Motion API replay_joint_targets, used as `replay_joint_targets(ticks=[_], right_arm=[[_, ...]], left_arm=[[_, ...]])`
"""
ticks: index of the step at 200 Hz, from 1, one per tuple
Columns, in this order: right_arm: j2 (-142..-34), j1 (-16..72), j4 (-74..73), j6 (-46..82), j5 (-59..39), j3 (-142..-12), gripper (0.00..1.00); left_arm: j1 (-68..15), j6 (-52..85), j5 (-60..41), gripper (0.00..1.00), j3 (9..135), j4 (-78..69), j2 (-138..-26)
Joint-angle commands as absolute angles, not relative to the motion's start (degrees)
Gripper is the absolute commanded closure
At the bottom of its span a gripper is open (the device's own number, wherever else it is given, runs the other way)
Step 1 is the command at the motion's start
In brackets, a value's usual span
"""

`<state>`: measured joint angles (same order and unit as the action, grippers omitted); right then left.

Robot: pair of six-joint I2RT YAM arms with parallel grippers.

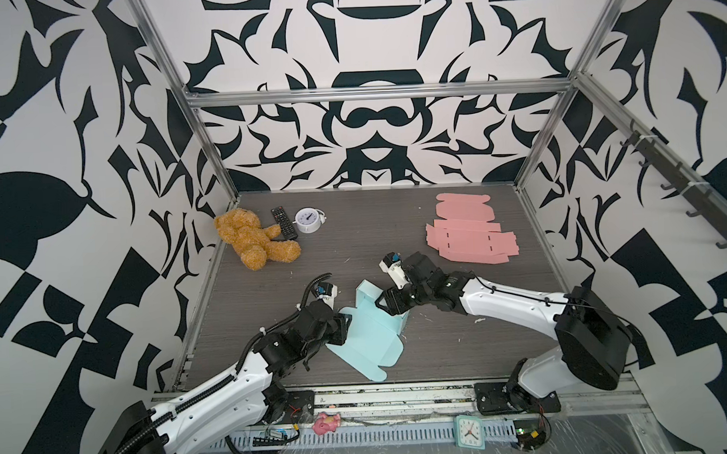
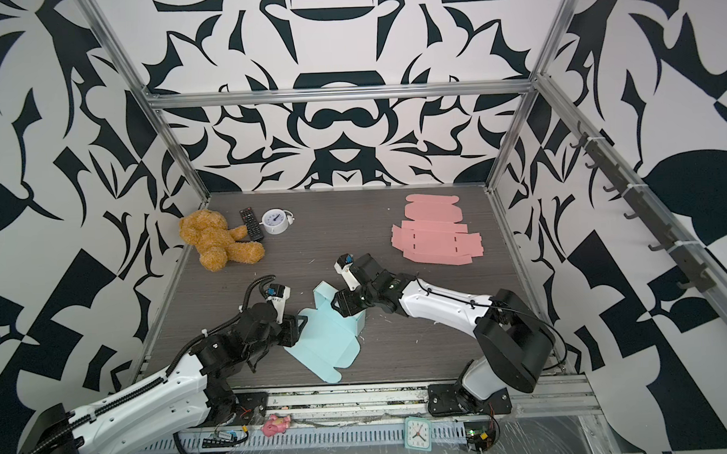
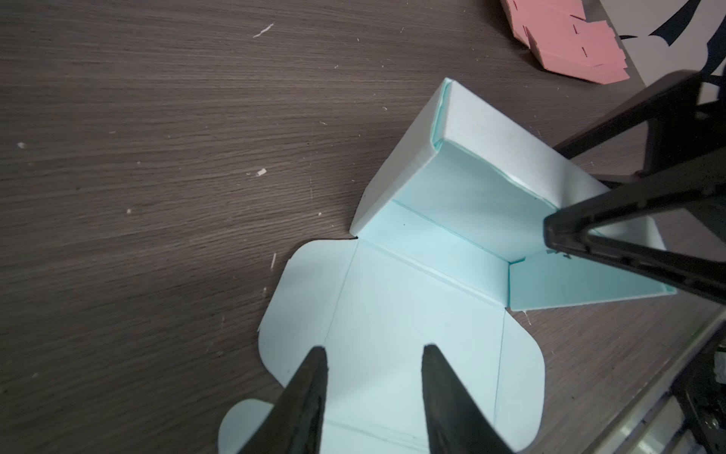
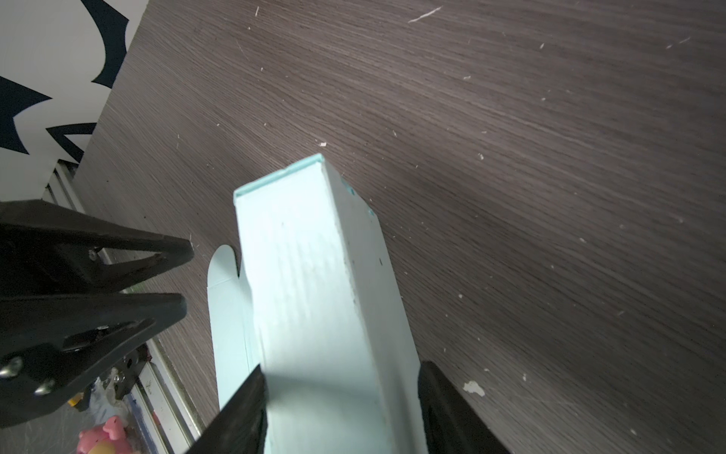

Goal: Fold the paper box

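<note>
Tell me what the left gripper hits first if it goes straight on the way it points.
The left gripper would likely meet the raised wall of the box first; depth is unclear.

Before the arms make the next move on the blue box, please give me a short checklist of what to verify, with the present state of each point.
1. The right gripper straddles the raised wall of the box: ok.
2. The right gripper is clamped on that wall: cannot tell.
3. The left gripper is open, over the flat lid panel: ok.
4. The lid panel and its flaps are folded up: not ok, they lie flat.
5. The pink sheets and the teddy are well away from the box: ok.
</note>
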<state>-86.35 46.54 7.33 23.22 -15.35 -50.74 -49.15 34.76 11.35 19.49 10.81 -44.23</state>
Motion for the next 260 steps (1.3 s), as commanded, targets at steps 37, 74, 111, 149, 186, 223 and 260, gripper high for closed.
replay_joint_targets(ticks=[37,74,111,149,186,223,260], right_arm=[[-86.4,44.7,4.9,23.8,-16.3,-51.2,0.4],[-86.3,42.9,2.7,24.8,-18.9,-49.9,0.41],[-86.5,41.0,0.7,25.5,-21.1,-48.7,0.42],[-86.6,38.8,-0.9,26.1,-22.9,-47.4,0.43],[-86.8,36.4,-3.4,27.0,-25.5,-45.7,0.43],[-87.3,33.3,-8.5,29.5,-29.2,-43.0,0.44],[-87.9,31.7,-10.3,30.1,-30.2,-41.7,0.44]], left_arm=[[-49.3,35.1,12.5,0.57,24.4,17.9,-43.4],[-49.2,34.5,12.8,0.57,25.6,18.9,-42.7],[-49.3,33.9,12.5,0.57,27.7,20.6,-43.2],[-49.3,34.3,11.9,0.57,29.8,22.2,-43.4],[-49.3,34.9,11.1,0.56,32.4,25.6,-43.6],[-49.2,36.3,10.6,0.51,34.0,28.1,-43.6],[-46.8,37.8,7.9,0.4,36.8,32.5,-47.5]])
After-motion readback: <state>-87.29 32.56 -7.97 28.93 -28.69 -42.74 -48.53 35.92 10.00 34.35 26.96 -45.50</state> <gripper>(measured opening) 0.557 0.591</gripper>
